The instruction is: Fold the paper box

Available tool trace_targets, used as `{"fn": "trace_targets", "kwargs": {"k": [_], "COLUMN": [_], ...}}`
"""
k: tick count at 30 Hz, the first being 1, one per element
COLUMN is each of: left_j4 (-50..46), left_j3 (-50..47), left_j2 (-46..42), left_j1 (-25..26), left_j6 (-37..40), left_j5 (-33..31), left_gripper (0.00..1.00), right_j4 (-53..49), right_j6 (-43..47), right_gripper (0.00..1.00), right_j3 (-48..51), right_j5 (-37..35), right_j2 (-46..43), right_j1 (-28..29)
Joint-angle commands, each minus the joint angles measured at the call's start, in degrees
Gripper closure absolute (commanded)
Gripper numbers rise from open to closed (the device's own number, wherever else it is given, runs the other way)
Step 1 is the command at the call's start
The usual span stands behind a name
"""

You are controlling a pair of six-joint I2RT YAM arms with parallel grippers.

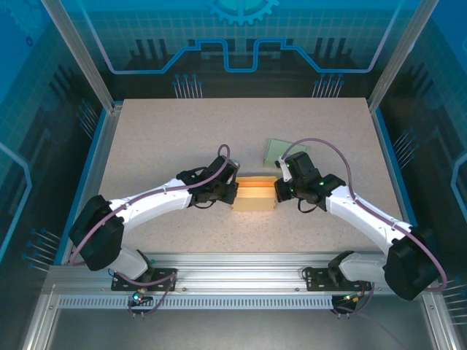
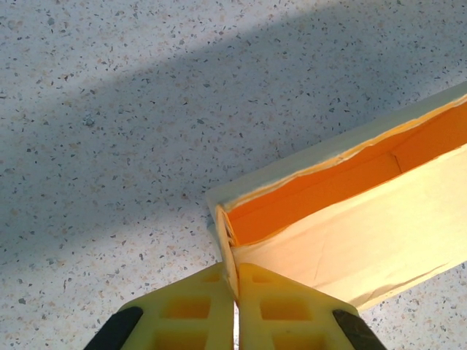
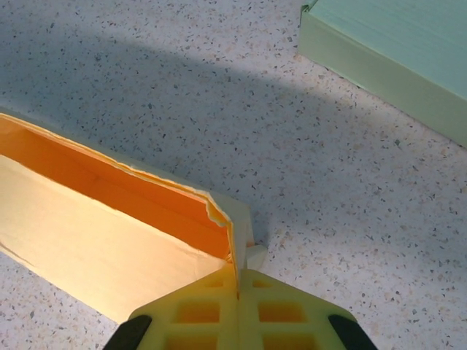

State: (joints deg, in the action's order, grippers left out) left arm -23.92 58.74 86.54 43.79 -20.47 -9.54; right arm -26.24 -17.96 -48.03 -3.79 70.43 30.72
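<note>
top view: a pale yellow paper box with orange inside (image 1: 255, 195) sits centred on a speckled grey table (image 1: 182, 131). left wrist: the left gripper (image 2: 235, 281) clenches the box's end wall. right wrist: the right gripper (image 3: 236, 281) clenches the opposite end; a pale green box (image 3: 394, 51) lies nearby.

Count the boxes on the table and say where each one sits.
2. The orange paper box sits mid-table, its ends pinched by the left gripper and right gripper. The pale green box lies beyond it, to the right, partly behind the right arm.
</note>
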Motion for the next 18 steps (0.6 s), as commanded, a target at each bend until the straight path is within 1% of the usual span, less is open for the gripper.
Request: {"fn": "trace_targets", "kwargs": {"k": [1, 7, 9, 18], "left_j4": [-5.89, -5.87, -5.79, -5.68], "left_j3": [-0.73, -0.56, -0.55, -0.56], "left_j2": [2.66, 2.58, 2.7, 2.83], "left_j1": [0.83, 0.86, 0.98, 1.21], "left_j6": [1.07, 0.98, 1.02, 0.95], "left_j5": [0.73, 0.62, 0.64, 0.66], "left_gripper": [0.91, 0.92, 0.92, 0.93], "right_j4": [-0.04, -0.54, -0.73, -2.24], "right_j6": [-1.01, -2.92, -3.47, -5.37], "right_gripper": [1.0, 1.0, 1.0, 1.0], "right_j3": [-2.05, -2.06, -3.79, -4.81], "right_j5": [2.49, 1.69, 1.27, -2.7], "right_j2": [-1.18, -0.31, 0.19, 2.6], "right_j1": [0.65, 2.09, 2.64, 5.97]}}
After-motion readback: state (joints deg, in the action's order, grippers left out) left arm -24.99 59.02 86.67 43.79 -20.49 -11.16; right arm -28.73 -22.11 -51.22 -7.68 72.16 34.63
